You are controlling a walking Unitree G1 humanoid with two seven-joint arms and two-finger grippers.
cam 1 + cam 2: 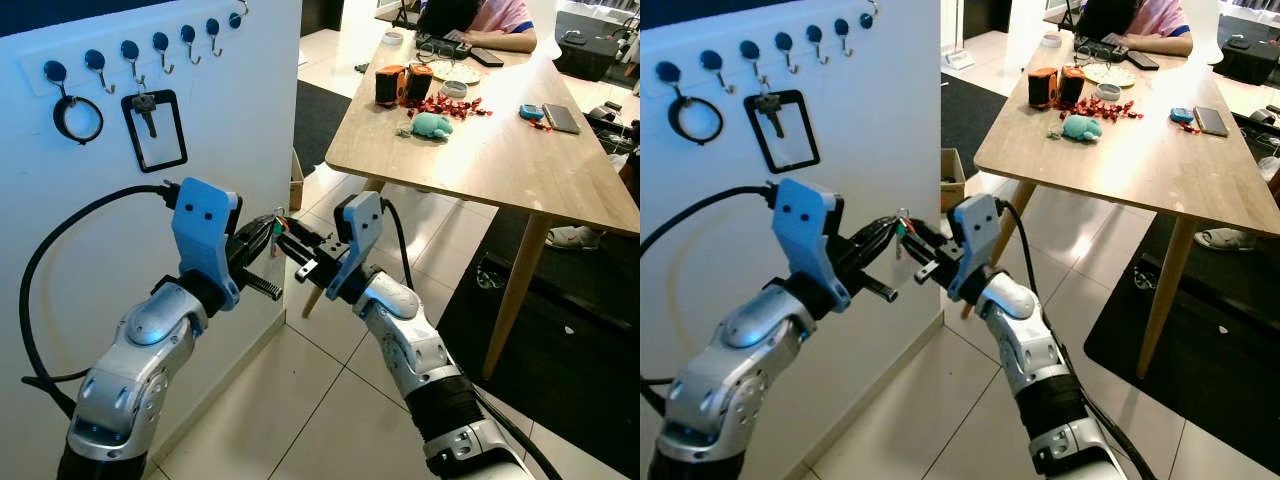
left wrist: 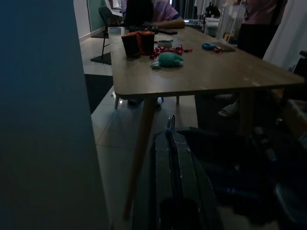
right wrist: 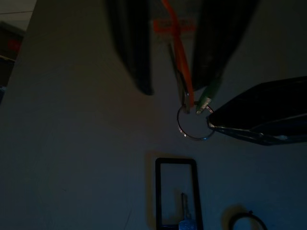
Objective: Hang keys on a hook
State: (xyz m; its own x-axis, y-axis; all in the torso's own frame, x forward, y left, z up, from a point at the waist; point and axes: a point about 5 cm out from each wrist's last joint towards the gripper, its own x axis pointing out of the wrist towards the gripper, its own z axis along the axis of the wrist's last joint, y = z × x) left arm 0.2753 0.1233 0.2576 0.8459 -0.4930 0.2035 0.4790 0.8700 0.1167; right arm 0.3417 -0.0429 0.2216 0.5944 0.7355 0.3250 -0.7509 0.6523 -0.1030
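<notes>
L gripper (image 1: pixel 262 243) grasping keys, R gripper (image 1: pixel 292 243) open around them (image 3: pixel 192 112), below wall hook rail (image 1: pixel 150 45), fingertips nearly touching, worktop (image 1: pixel 480 150) behind

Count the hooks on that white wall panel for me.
7, in a rising row on the wall panel: the first holds a black ring, the third a black frame with a key, the last sits at the edge.
</notes>
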